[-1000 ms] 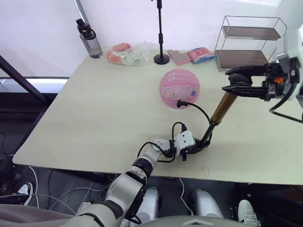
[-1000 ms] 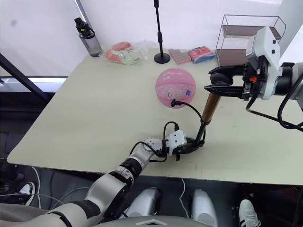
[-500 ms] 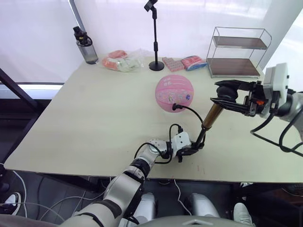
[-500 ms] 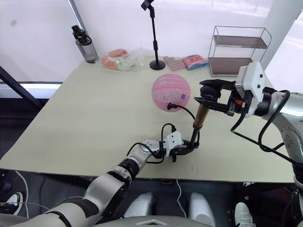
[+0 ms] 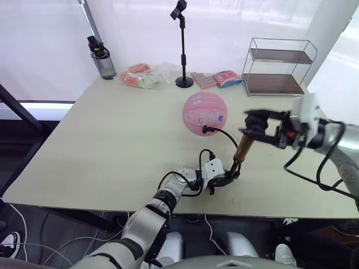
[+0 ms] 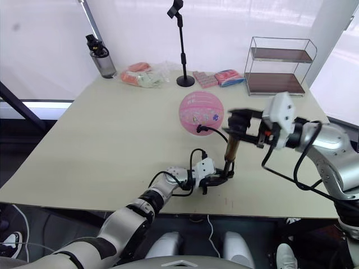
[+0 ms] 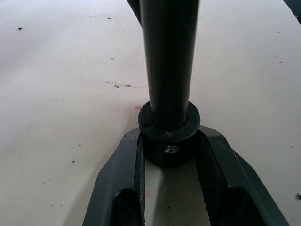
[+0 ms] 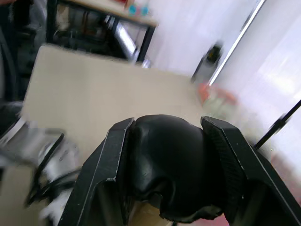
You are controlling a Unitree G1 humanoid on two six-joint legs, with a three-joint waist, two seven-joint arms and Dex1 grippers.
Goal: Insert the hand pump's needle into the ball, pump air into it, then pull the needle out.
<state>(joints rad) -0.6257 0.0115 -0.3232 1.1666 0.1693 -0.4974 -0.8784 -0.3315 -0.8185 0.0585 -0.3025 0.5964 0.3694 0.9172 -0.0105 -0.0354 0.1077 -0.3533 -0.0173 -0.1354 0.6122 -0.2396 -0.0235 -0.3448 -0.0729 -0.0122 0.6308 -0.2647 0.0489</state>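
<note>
The pink ball [image 5: 203, 114] rests in the middle of the table. The black fitting [image 5: 205, 130] at the hose's tip sits against the ball's near side; the needle itself is hidden. The hose [image 5: 227, 136] arcs from there to the hand pump [image 5: 244, 148], which stands tilted, its gold barrel rising from the table. My left gripper [image 7: 169, 155] is shut on the pump's black bottom cap [image 7: 168, 134] near the table's front edge. My right gripper [image 5: 257, 121] is shut on the pump's black handle [image 8: 167, 165] at the top.
A water bottle [image 5: 100, 54], a clear bag of packets [image 5: 143, 77], a black stand pole [image 5: 183, 50] and pink packets [image 5: 216, 78] line the table's far edge. A wire shelf [image 5: 277, 67] stands at the far right. The table's front edge [image 5: 168, 199] runs just below my left gripper.
The camera view has shifted. My right gripper has come down and toward the ball with the handle, and the pump stands less tilted. My left gripper still holds the pump's base.
</note>
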